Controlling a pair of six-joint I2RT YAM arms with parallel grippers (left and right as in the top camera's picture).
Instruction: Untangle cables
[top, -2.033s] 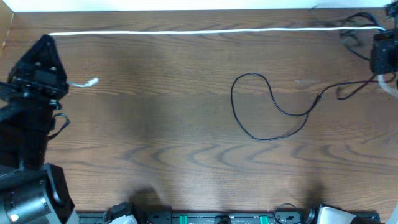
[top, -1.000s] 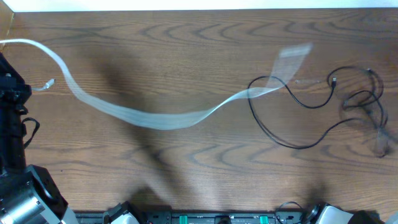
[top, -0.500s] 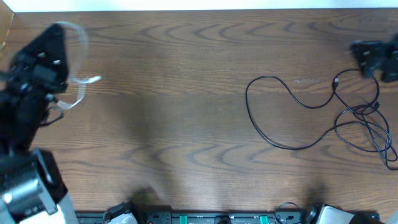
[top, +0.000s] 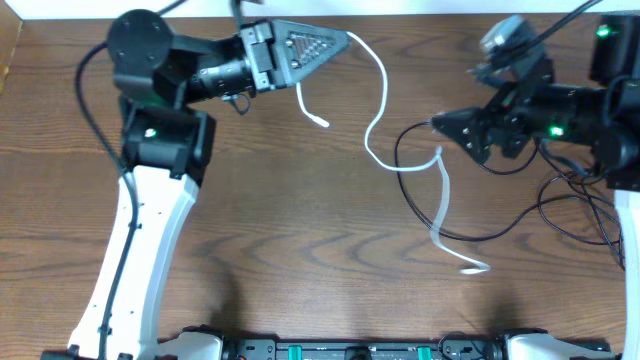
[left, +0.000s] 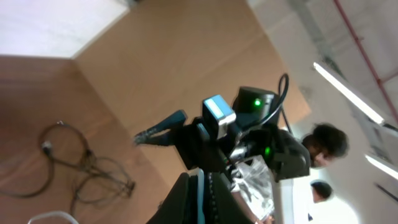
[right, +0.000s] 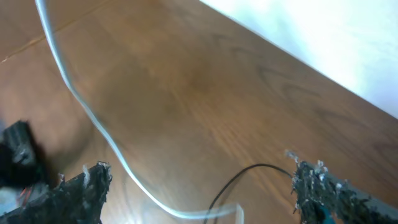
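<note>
A: How many grippers show, and how does each one stand?

B: Two. The left gripper (top: 340, 40) is clenched at the far side of the table (top: 300, 250), tip pointing right, and the white cable (top: 384, 88) comes out of that tip, so it is grasping that cable. The right gripper (top: 437, 122) faces it from the right and is released. In its wrist view the two fingers (right: 93, 183) stand wide apart with nothing pinched.

A: And the cables, counted?

B: One white cable, and one black cable (top: 490, 236) as far as can be told. The white one leaves the left gripper in two stretches. A short one hangs down to a small plug end (top: 323, 123). A long one curves right, drops, bends toward the right gripper's tip and trails down the table, blurred in its lower part.

A: Does the right gripper touch it?

B: That cannot be told. Overhead, the white cable passes just beside its tip.

A: Where is the black one?

B: It is on the right side of the table, in one wide loop below the right gripper and a bunch of overlapping loops near the right edge. The crossings there cannot be counted.
</note>
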